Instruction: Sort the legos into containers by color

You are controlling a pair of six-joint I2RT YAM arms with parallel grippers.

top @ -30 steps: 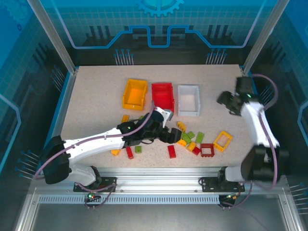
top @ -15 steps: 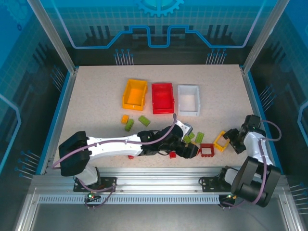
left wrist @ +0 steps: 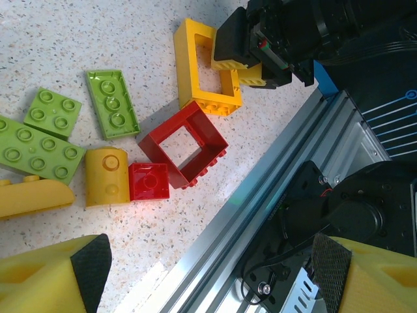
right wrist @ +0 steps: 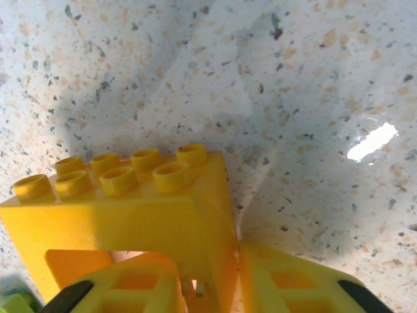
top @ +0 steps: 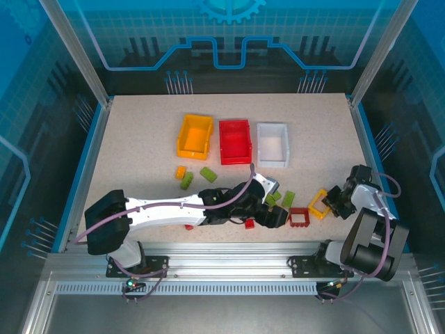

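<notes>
The speckled surface (top: pixel 139 139) sits inside blue-lit walls, with an aluminium rail (top: pixel 229 268) along its near edge. The yellow-orange container (top: pixel 195 154), red container (top: pixel 235 160) and white container (top: pixel 272 164) stand in a row mid-surface, bare room around them. Legos (left wrist: pixel 111 104) lie near the rail. The left claw (top: pixel 276 216) is spread wide among them. The right claw (top: pixel 334 203) is clamped on a yellow frame brick (left wrist: pixel 186 65).

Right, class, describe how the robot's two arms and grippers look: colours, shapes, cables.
The left arm and right arm have white tubular links joined by black joints, with a lilac cable running alongside. The left gripper and right gripper have black bodies; their fingers are yellow with black textured pads.
</notes>
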